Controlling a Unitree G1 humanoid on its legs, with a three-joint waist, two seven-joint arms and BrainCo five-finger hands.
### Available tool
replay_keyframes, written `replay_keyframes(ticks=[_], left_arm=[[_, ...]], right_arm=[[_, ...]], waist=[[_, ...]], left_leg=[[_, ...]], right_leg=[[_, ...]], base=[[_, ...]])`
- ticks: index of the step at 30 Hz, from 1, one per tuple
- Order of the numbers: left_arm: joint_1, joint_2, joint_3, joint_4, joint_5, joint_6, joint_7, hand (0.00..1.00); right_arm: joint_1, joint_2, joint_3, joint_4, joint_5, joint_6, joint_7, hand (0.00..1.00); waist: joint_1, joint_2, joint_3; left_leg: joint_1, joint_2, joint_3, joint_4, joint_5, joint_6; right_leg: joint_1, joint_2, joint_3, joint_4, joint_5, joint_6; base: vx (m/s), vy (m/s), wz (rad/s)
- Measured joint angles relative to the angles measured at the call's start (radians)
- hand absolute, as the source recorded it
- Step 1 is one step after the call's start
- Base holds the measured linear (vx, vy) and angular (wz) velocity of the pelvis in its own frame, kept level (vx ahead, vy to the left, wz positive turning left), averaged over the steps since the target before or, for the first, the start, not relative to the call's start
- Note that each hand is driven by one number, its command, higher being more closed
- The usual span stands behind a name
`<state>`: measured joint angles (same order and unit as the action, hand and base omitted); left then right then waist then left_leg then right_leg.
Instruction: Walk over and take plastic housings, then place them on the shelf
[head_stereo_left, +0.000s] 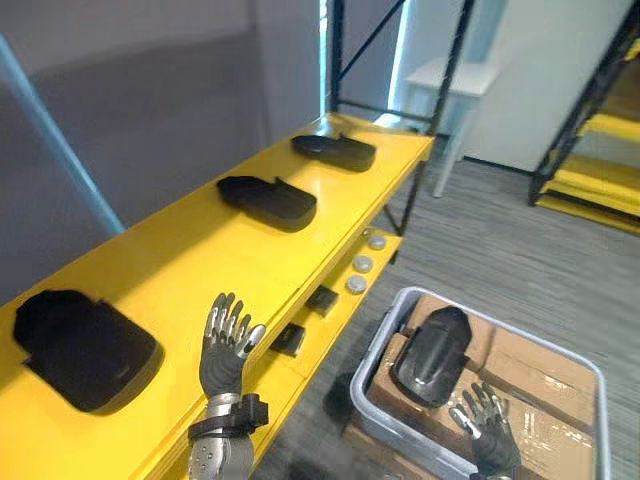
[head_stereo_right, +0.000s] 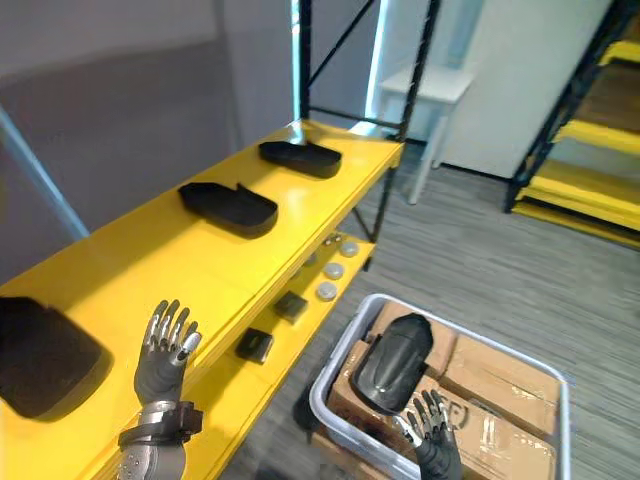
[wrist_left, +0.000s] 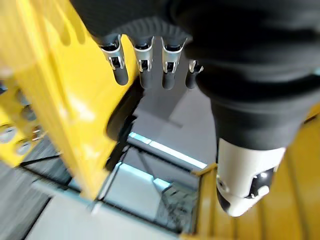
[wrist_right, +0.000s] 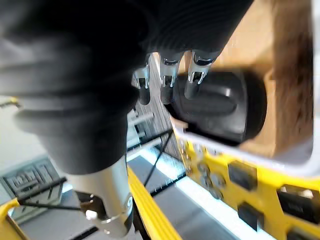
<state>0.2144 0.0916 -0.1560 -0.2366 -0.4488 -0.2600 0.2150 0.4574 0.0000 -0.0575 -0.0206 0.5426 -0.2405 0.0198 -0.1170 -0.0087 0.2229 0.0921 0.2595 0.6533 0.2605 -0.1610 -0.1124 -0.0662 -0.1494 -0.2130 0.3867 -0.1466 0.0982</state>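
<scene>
So, the housing (head_stereo_left: 432, 352) in the bin (head_stereo_left: 377, 340) sits at 11 o'clock from the right hand (head_stereo_left: 487, 425), long axis roughly 1-to-7. Both hands' fingers are loose and empty, left hand (head_stereo_left: 225, 345) farther off.

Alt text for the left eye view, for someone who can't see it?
Three black housings lie along the yellow shelf: near, middle, far. The open left hand hovers over the shelf's edge; the open right hand hangs by a fourth housing in a grey bin.

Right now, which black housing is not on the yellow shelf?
The housing in the grey bin, lying on cardboard just ahead of the right hand. The other three lie on the shelf.
</scene>
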Motion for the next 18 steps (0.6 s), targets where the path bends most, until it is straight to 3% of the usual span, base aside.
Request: replay_keyframes(ticks=[2, 3, 4, 6, 8, 9, 11, 13, 14, 15, 16, 18], left_arm=[[-0.003, 0.0, -0.021, 0.02, 0.0, 0.003, 0.0, 0.0], [-0.006, -0.002, -0.04, 0.069, 0.003, 0.014, 0.005, 0.0], [-0.008, -0.002, -0.054, 0.099, 0.004, 0.022, 0.021, 0.0], [-0.006, -0.006, -0.057, 0.154, 0.004, 0.028, 0.038, 0.0], [-0.012, -0.007, -0.046, 0.24, 0.044, 0.039, 0.044, 0.0], [-0.013, -0.01, -0.047, 0.261, 0.059, 0.042, 0.044, 0.0], [-0.006, -0.014, -0.046, 0.317, 0.118, 0.056, 0.042, 0.0], [0.0, -0.012, -0.032, 0.346, 0.165, 0.059, 0.028, 0.0], [-0.006, -0.008, -0.025, 0.368, 0.193, 0.063, 0.019, 0.0], [-0.012, -0.006, -0.026, 0.384, 0.21, 0.068, 0.018, 0.0], [-0.033, -0.001, -0.027, 0.436, 0.239, 0.083, 0.016, 0.0], [-0.073, 0.008, -0.027, 0.537, 0.255, 0.095, 0.014, 0.0]], right_arm=[[0.002, -0.008, -0.001, 0.0, -0.004, 0.004, -0.015, 0.0], [0.013, -0.018, -0.007, 0.0, -0.022, 0.021, -0.025, 0.0], [0.02, -0.023, -0.009, 0.001, -0.022, 0.035, -0.026, 0.0], [0.021, -0.032, -0.016, 0.002, -0.037, 0.049, -0.025, 0.0], [0.022, -0.04, -0.067, 0.004, -0.092, 0.061, -0.027, 0.0], [0.02, -0.047, -0.082, 0.01, -0.104, 0.061, -0.029, 0.0], [-0.005, -0.087, -0.122, 0.049, -0.128, 0.061, -0.046, 0.0], [-0.053, -0.115, -0.128, 0.096, -0.153, 0.061, -0.073, 0.0], [-0.113, -0.136, -0.131, 0.145, -0.154, 0.061, -0.091, 0.0], [-0.146, -0.146, -0.134, 0.171, -0.154, 0.062, -0.102, 0.0], [-0.222, -0.161, -0.138, 0.23, -0.155, 0.063, -0.127, 0.0], [-0.327, -0.175, -0.146, 0.302, -0.155, 0.063, -0.187, 0.0]], waist=[[0.0, 0.003, -0.006], [-0.011, 0.03, -0.013], [-0.012, 0.035, -0.016], [-0.01, 0.039, -0.02], [-0.012, 0.037, -0.023], [-0.01, 0.038, -0.023], [0.006, 0.031, -0.021], [0.016, 0.028, -0.023], [0.018, 0.036, -0.02], [0.021, 0.044, -0.019], [0.025, 0.058, -0.013], [0.027, 0.053, -0.003]], left_leg=[[-0.001, 0.018, 0.027, 0.042, -0.018, -0.019], [-0.001, 0.061, 0.041, 0.089, -0.022, -0.028], [-0.003, 0.089, 0.029, 0.14, -0.016, -0.019], [-0.038, 0.141, -0.05, 0.258, 0.004, 0.019], [-0.13, 0.173, -0.195, 0.442, 0.06, 0.11], [-0.147, 0.157, -0.232, 0.461, 0.043, 0.091], [-0.174, 0.018, -0.38, 0.396, -0.033, 0.011], [-0.175, -0.079, -0.454, 0.22, -0.051, 0.017], [-0.185, -0.115, -0.492, 0.091, -0.013, 0.056], [-0.193, -0.119, -0.5, 0.042, 0.034, 0.072], [-0.202, -0.117, -0.498, 0.002, 0.065, 0.042], [-0.202, -0.146, -0.493, -0.074, 0.104, 0.047]], right_leg=[[0.005, 0.008, -0.014, -0.033, -0.034, -0.035], [0.003, 0.042, -0.003, -0.03, -0.043, -0.05], [0.003, 0.063, 0.018, -0.026, -0.051, -0.063], [0.0, 0.103, 0.063, -0.023, -0.058, -0.081], [-0.001, 0.135, 0.139, -0.024, -0.055, -0.116], [0.0, 0.137, 0.156, -0.028, -0.052, -0.12], [0.007, 0.134, 0.23, -0.043, -0.042, -0.129], [-0.004, 0.128, 0.263, -0.045, -0.038, -0.127], [-0.031, 0.13, 0.267, -0.04, -0.036, -0.123], [-0.045, 0.137, 0.261, -0.041, -0.034, -0.119], [-0.061, 0.143, 0.262, -0.049, -0.031, -0.108], [-0.083, 0.118, 0.259, -0.074, -0.016, -0.083]], base=[[0.0, -0.124, -0.59], [0.06, -0.158, -0.59], [0.09, -0.245, -0.84], [0.09, -0.249, -0.88], [0.14, -0.172, -0.98], [0.15, -0.077, -0.98], [0.14, 0.001, -0.91], [0.09, 0.068, -0.68], [0.04, 0.087, -0.5], [0.0, 0.111, -0.35], [-0.01, 0.11, -0.12], [-0.01, 0.121, 0.06]])
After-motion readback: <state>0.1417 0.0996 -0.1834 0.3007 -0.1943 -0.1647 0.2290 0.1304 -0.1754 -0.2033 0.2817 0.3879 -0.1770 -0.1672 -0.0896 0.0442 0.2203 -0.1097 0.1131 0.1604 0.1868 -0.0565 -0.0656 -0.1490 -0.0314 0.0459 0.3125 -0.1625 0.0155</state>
